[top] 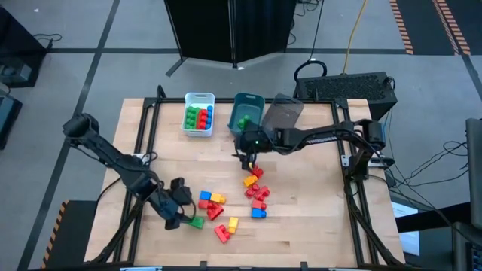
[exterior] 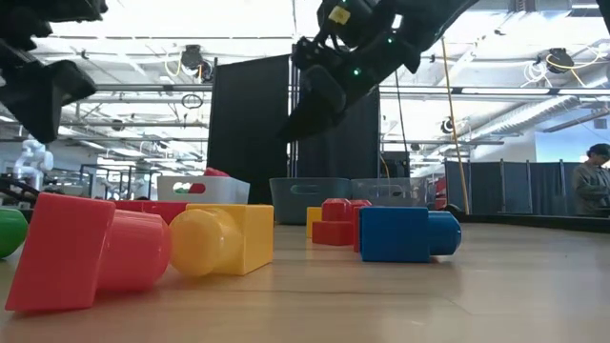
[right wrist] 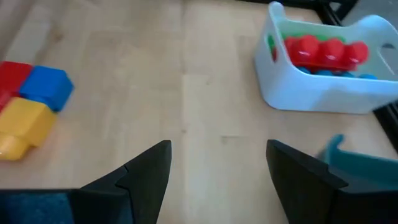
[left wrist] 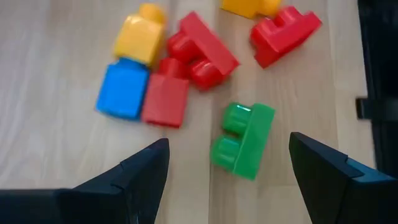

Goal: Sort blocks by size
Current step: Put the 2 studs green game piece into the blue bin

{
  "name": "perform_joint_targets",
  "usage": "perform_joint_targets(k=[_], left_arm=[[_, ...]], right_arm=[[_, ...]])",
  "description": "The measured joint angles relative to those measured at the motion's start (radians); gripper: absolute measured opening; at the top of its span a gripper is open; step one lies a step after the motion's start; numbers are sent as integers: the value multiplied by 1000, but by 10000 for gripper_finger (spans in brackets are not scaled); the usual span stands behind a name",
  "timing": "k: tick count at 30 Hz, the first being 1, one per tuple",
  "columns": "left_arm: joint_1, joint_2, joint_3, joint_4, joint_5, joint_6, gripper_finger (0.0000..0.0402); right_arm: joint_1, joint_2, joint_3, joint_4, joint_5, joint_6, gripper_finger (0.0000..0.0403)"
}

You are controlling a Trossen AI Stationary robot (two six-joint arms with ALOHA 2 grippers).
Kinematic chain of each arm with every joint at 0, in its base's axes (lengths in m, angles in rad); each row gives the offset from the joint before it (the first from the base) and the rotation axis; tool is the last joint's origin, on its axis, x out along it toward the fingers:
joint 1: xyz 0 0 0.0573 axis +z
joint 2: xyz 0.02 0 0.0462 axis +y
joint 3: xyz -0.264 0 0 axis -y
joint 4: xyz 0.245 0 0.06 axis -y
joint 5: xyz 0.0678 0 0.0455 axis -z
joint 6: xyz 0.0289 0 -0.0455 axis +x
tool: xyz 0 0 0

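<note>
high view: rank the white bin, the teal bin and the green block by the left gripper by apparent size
1. White bin and teal bin: look about alike; the right arm covers part of the teal one, so no ranking between them.
2. Green block, at the left gripper: clearly smallest.

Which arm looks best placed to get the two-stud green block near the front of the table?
Probably the left: the left gripper hovers with open jaws straddling the green block, nothing between them. Red blocks lie beyond it.
</note>
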Motion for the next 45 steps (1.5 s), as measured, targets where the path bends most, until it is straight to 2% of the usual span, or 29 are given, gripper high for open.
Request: perform_joint_targets(k=[5,10,19,23,33,35,39,45], left_arm=[[-16,107,-1,49,-3,104,283],[-19,225,-1,103,36,156,283],[-20,343,3,167,96,168,281],[-21,355,3,166,92,153,254],[-19,354,2,181,55,71,120],[-17,349,2,185,34,25,119],[-2,334,-2,202,17,0,119],[32,291,-3,258,8,1,129]], right_arm=[[36,0,0,4,0,10,249],[62,0,0,-3,0,23,249],[97,0,0,-11,1,49,249],[115,0,0,-11,7,50,249],[173,0,0,-14,12,55,249],[191,0,0,-14,33,16,249],[234,0,0,-17,142,-63,249],[304,0,0,-15,138,-208,249]])
